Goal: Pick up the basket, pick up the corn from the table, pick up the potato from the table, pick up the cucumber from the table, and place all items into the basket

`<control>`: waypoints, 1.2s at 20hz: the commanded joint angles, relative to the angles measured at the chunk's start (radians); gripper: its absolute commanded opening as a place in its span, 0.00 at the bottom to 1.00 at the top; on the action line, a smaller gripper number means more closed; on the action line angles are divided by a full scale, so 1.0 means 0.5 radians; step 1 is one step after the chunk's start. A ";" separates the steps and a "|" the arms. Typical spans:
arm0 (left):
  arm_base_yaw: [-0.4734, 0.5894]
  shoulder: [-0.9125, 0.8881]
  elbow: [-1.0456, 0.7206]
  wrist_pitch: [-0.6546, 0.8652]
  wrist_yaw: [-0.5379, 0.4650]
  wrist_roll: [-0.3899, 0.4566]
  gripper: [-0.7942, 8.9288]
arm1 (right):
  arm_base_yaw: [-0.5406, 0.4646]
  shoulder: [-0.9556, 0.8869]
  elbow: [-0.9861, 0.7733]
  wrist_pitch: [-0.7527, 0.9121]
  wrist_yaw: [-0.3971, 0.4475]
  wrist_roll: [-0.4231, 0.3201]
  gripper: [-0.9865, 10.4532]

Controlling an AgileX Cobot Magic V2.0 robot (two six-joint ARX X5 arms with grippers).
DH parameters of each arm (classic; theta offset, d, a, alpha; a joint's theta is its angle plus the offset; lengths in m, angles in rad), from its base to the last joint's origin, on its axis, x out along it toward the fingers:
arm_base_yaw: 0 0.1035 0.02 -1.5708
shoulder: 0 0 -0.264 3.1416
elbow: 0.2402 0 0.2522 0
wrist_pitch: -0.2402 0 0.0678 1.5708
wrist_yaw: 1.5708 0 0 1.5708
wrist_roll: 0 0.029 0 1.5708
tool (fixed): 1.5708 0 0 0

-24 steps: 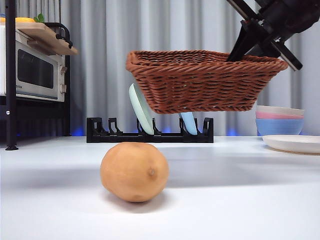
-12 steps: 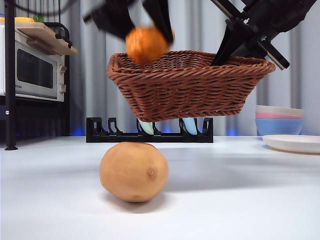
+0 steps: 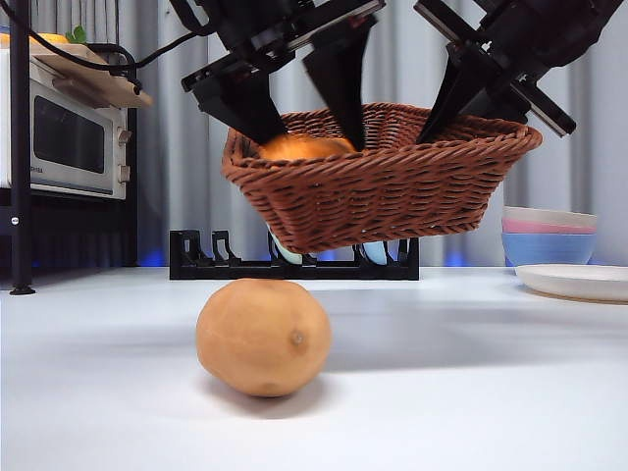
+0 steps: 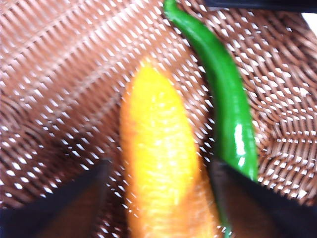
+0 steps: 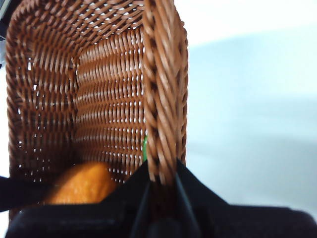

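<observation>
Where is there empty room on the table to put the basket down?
Bare tabletop lies between the potato and the cream plate, and also left of the potato. The back is crowded: dish rack, bowls. The right gripper holds the basket up; the left gripper straddles the corn inside.

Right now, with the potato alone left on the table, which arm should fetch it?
Left. The right gripper is clamped on the basket rim, holding it aloft; the left gripper only straddles the corn inside and can leave for the potato.

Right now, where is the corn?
The corn lies inside the lifted basket, beside the cucumber, between the left gripper jaws, above the potato.
</observation>
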 commanded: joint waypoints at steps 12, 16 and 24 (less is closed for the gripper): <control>-0.162 -0.777 0.335 -0.671 -0.007 -0.068 0.57 | -0.188 0.002 0.002 0.063 -0.034 0.048 0.07; -0.339 -0.857 0.256 -1.118 -0.126 -0.270 0.57 | -0.311 0.002 0.002 0.124 -0.123 0.051 0.07; -0.607 -0.789 -0.668 -0.477 -0.253 -0.836 0.58 | -0.481 0.002 0.002 0.128 -0.246 0.072 0.07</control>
